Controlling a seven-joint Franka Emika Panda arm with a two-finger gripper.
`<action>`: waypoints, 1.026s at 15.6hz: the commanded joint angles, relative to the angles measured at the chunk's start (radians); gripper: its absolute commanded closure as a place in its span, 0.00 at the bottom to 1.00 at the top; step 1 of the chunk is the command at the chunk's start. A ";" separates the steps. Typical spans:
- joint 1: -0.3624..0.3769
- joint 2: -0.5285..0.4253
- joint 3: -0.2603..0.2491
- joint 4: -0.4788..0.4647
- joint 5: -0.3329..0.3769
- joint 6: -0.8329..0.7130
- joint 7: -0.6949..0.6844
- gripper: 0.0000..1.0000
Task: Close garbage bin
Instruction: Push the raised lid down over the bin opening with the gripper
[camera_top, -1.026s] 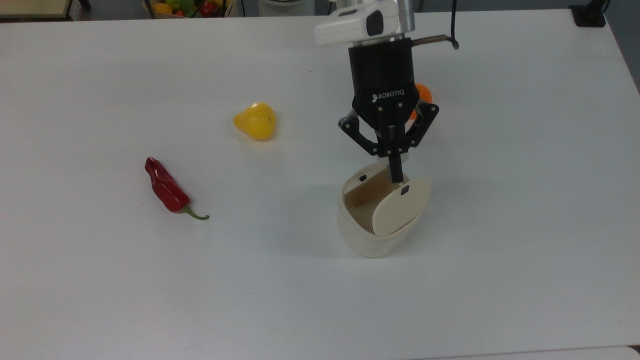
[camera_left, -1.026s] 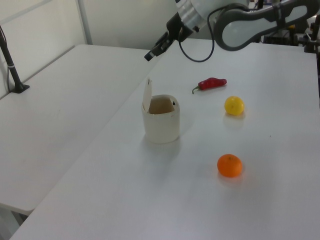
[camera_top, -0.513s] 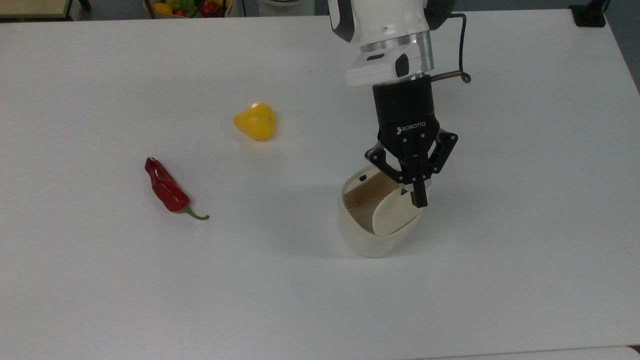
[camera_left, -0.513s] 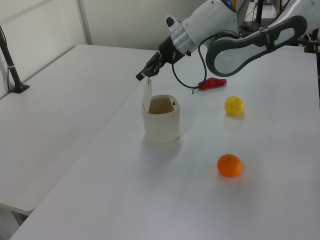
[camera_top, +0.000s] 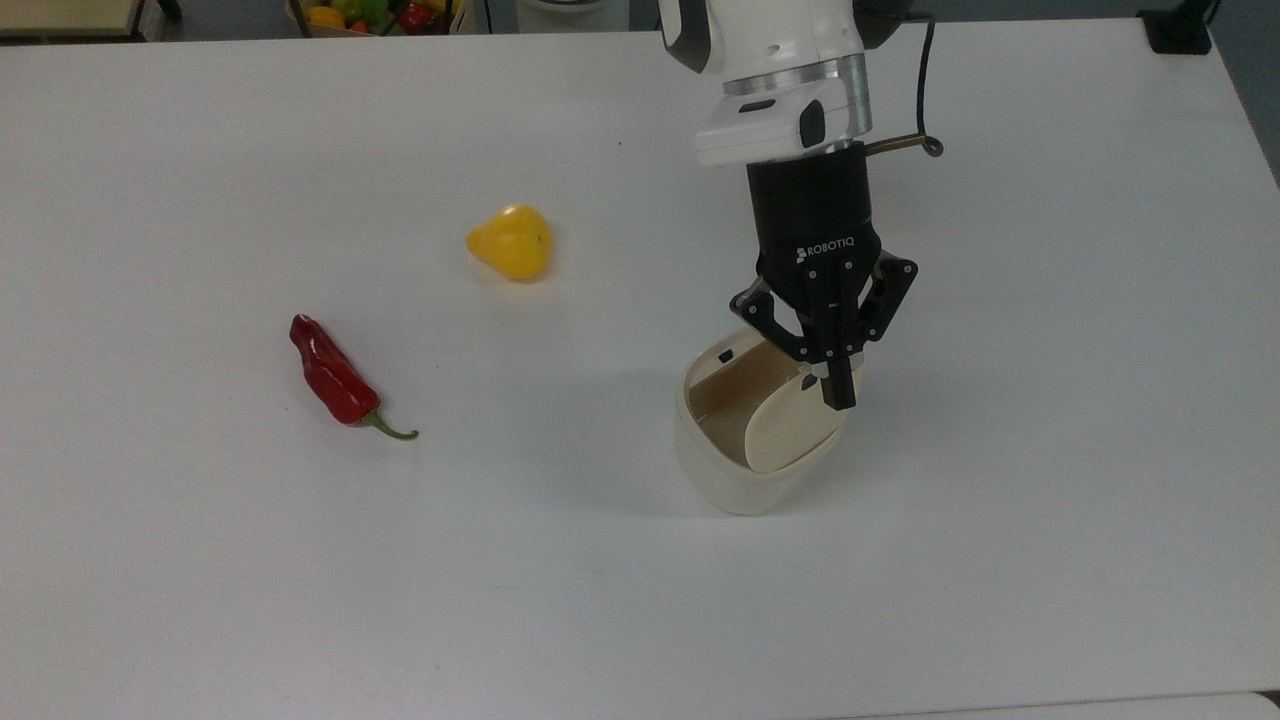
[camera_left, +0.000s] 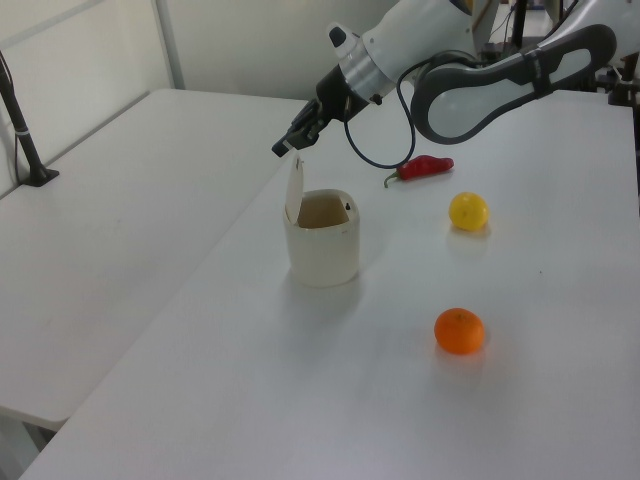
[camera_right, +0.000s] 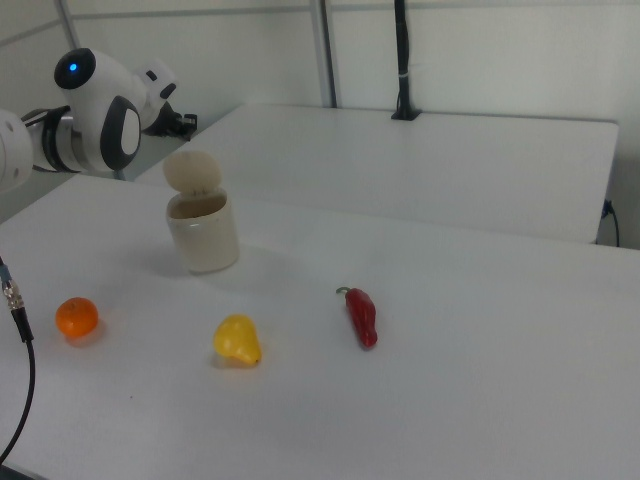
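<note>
A small cream-white plastic garbage bin (camera_top: 745, 440) is standing on the white counter (camera_top: 200, 560), lid (camera_top: 790, 425) upright. The black claw (camera_top: 838, 395), fingers together, seemingly touching it, is risking tipping the bin

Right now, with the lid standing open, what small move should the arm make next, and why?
Probably push the lid across toward the bin's opening. It stands upright on its hinge, and the gripper, jaws together, sits right at its top edge on the outer side, so a short nudge should tip it shut.
</note>
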 joint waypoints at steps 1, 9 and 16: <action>0.006 -0.024 -0.007 -0.018 0.010 -0.040 -0.041 1.00; 0.006 -0.028 -0.007 -0.018 0.013 -0.166 -0.079 1.00; -0.001 -0.065 -0.009 -0.017 0.007 -0.354 -0.121 1.00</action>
